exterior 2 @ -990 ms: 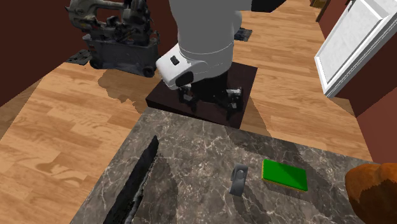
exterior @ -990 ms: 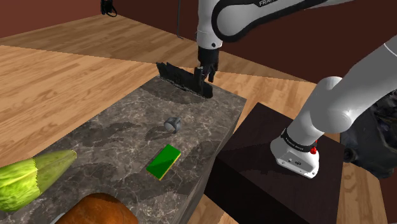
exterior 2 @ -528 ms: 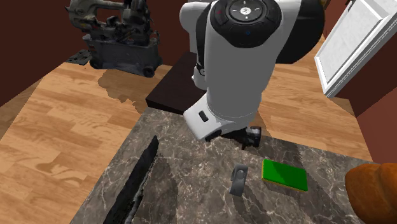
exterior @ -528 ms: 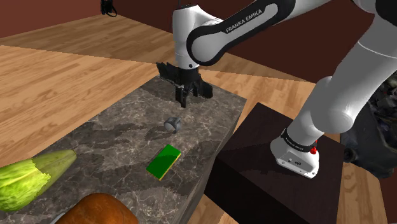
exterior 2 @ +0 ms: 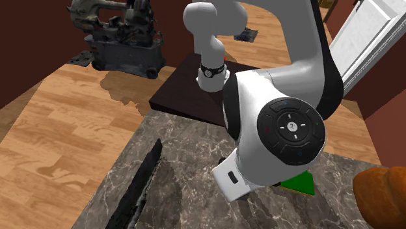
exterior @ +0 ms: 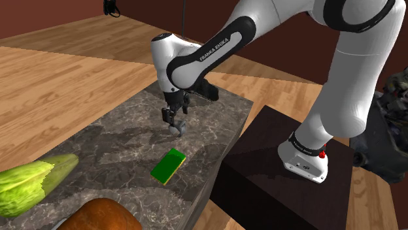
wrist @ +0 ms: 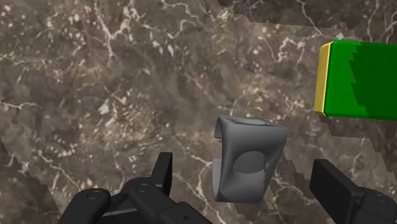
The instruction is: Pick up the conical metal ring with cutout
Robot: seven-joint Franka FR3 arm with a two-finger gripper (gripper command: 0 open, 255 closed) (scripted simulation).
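Note:
The grey metal ring (wrist: 248,167), conical with a cutout in its side, lies on the dark marble table (wrist: 95,76). My gripper (wrist: 248,186) is open and hovers just above it. The ring sits between the two black fingers (wrist: 162,175), and neither one touches it. From the shoulder view, the gripper (exterior: 171,117) hangs right over the ring (exterior: 177,129) near the middle of the table (exterior: 118,140). The arm's big joint (exterior 2: 286,133) hides the ring in the second exterior view.
A green block with a yellow edge (exterior: 168,165) (wrist: 359,79) (exterior 2: 300,184) lies close to the ring. A long black object (exterior 2: 143,185) rests by the table's far edge. Lettuce (exterior: 29,186) and a brown loaf (exterior: 101,215) sit at the near end. The dark stand (exterior: 281,176) adjoins the table.
The arm has swung from the long black object at the table's back edge toward the ring and come down. The gripper now hangs over the ring. Nothing on the table moved.

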